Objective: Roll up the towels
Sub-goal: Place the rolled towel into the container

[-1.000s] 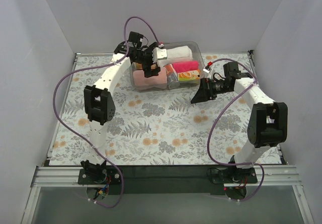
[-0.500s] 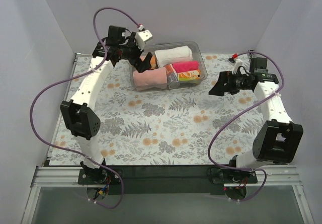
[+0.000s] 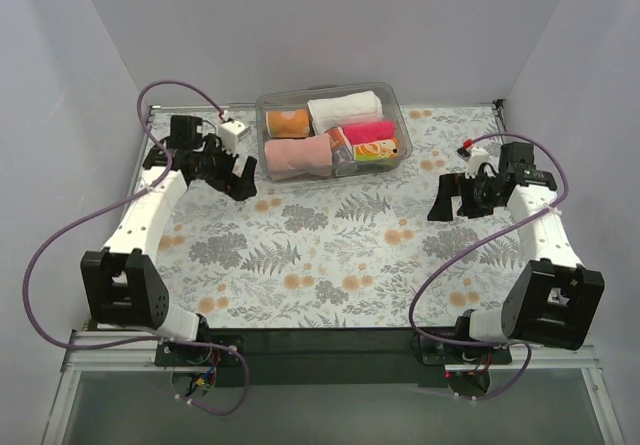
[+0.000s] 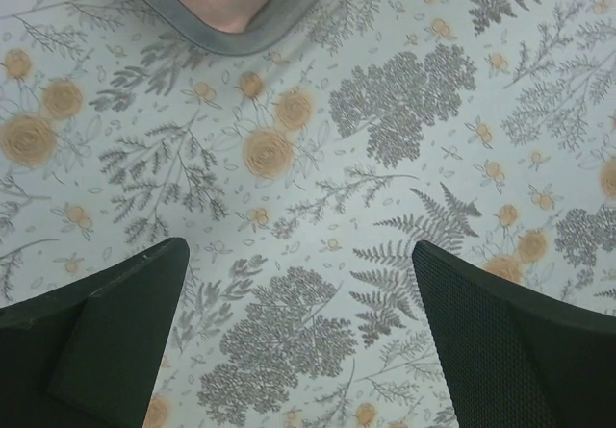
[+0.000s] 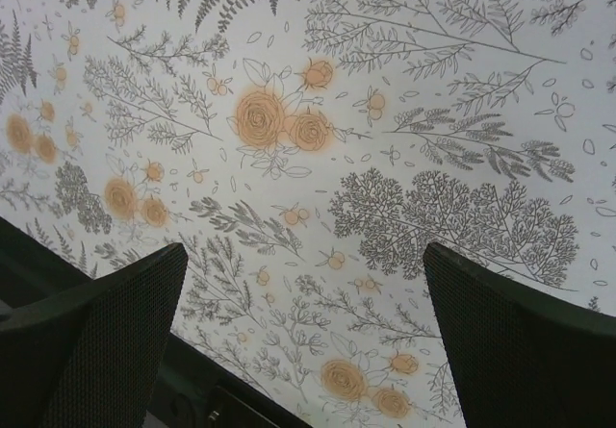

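The left fingers [image 3: 240,177] were over the clear bin [image 3: 331,89] a second ago, right at the salmon-pink towel [image 3: 298,155]. They have since swung out and back, and now hang over the floral desk [image 3: 320,255] with the bin's near corner just ahead of their tips. The wrist view shows them spread wide with only the printed cover between them, so they hold nothing. The right fingers [image 3: 450,203] have drawn away too, off to the far side of the bin. They are equally wide apart and empty, with bare flower pattern under them.

The pink towel lies rolled inside the bin, beyond the left fingertips. The small patterned cloth [image 3: 339,145] looks to be tucked just past it, towards the right fingers, though it is too small to read clearly. No loose towel lies on the desk between or beneath either pair of fingers. Both arms leaving empty-handed suggests the rolling is finished and this is the retreat, not a reach for another piece
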Robot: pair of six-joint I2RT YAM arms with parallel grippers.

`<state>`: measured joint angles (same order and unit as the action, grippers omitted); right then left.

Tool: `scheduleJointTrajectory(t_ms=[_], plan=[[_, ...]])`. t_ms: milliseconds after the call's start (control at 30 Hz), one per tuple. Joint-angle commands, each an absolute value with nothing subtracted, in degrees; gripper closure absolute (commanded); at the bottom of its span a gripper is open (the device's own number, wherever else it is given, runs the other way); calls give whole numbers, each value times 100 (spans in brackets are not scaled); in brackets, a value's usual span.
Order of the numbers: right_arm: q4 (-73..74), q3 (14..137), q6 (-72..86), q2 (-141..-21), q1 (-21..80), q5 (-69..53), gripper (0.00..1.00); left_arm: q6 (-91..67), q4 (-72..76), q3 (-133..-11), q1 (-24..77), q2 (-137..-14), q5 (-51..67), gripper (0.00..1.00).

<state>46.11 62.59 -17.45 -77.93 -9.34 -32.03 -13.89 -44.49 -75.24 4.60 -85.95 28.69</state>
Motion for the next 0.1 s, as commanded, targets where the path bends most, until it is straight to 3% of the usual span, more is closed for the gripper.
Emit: scheduleJointTrajectory(t_ms=[0,67], plan=[[4711,6039,-1890,-7436,-932,-3102,2,-1424,-4184,-7190,413,-8008,2883,2],[4702,5950,-1916,-7304,-940,-3155,2,-1433,-4210,-7198,387,-7989,2962,2]])
